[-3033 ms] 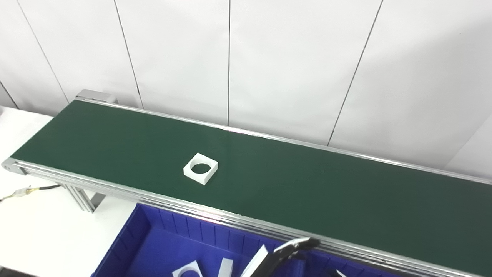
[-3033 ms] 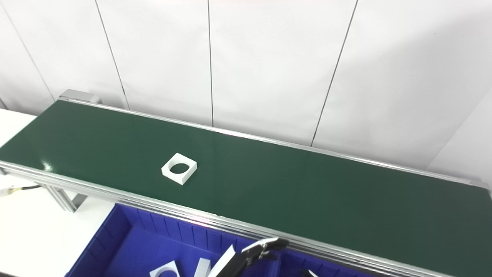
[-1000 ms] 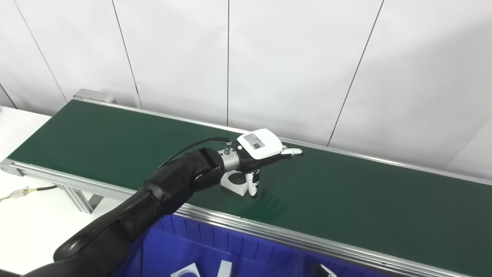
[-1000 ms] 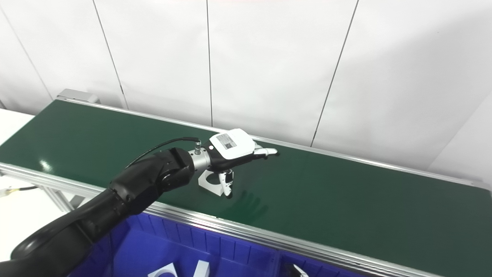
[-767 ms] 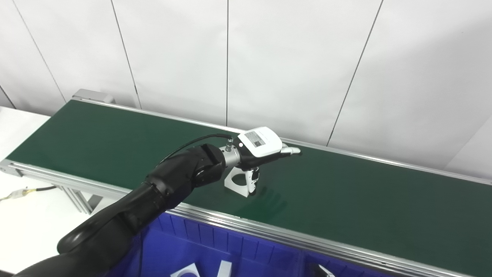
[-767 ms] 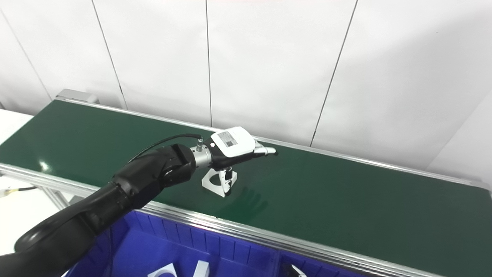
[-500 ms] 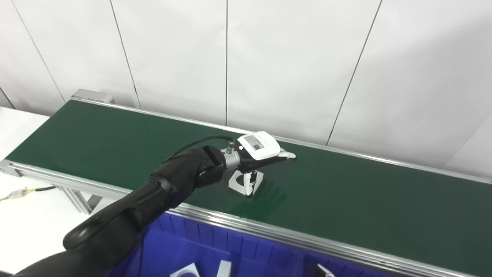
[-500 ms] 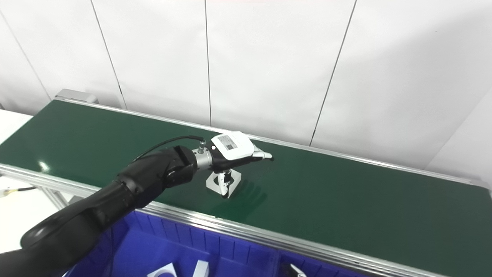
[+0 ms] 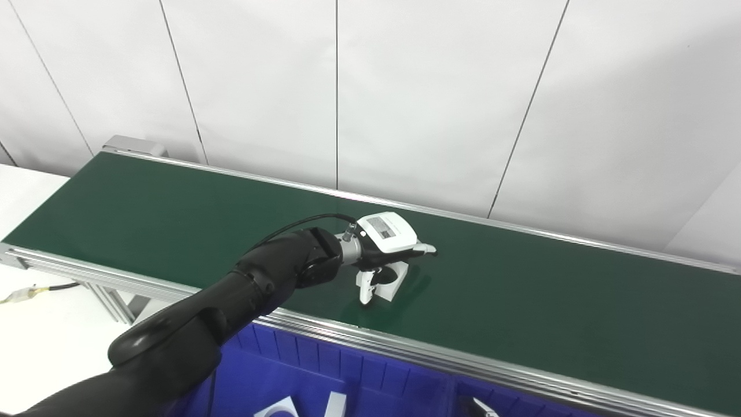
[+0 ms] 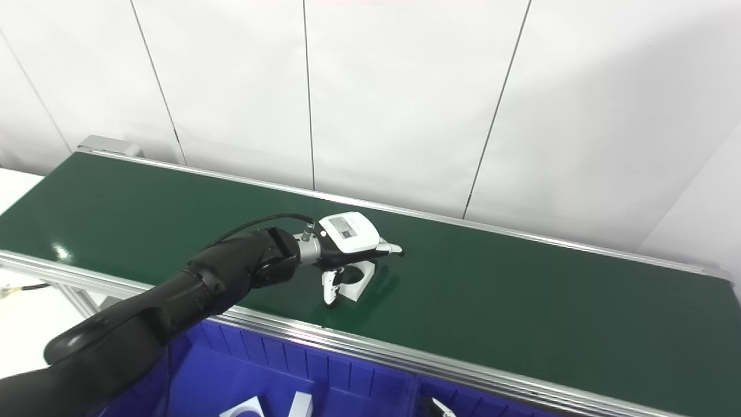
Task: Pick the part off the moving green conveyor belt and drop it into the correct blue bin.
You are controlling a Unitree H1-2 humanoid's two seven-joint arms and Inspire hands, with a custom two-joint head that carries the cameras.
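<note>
On the belt, mid-length: the white square plastic part with a round hole [image 9: 391,279] is seen lying on the moving green conveyor belt [image 9: 550,313], closer to the near rail than to the far one.
Left hand: the black-armed left hand with a white back plate [image 9: 386,250] is placed directly over the part, fingers stretched toward the right across its top and the thumb [image 9: 365,289] hanging down at its near-left edge.
Hand state: the fingers are still stretched out straight past the part and are not shown clamped; a firm hold cannot be confirmed, as the contact is hidden under the palm.
Right hand: only a dark sliver at the bottom edge [image 9: 476,407] is visible, possibly its fingertips; its state cannot be told.
Blue plastic bin: the bin [image 10: 278,370] is set just below the near rail, divided into compartments; white pieces [image 10: 242,409] are already lying in the left compartment.
Done: the part has been reached and covered.
Left: a secure grasp, the lift off the belt, the carry back over the near rail, and the release into the matching compartment, judged to be the left one.
</note>
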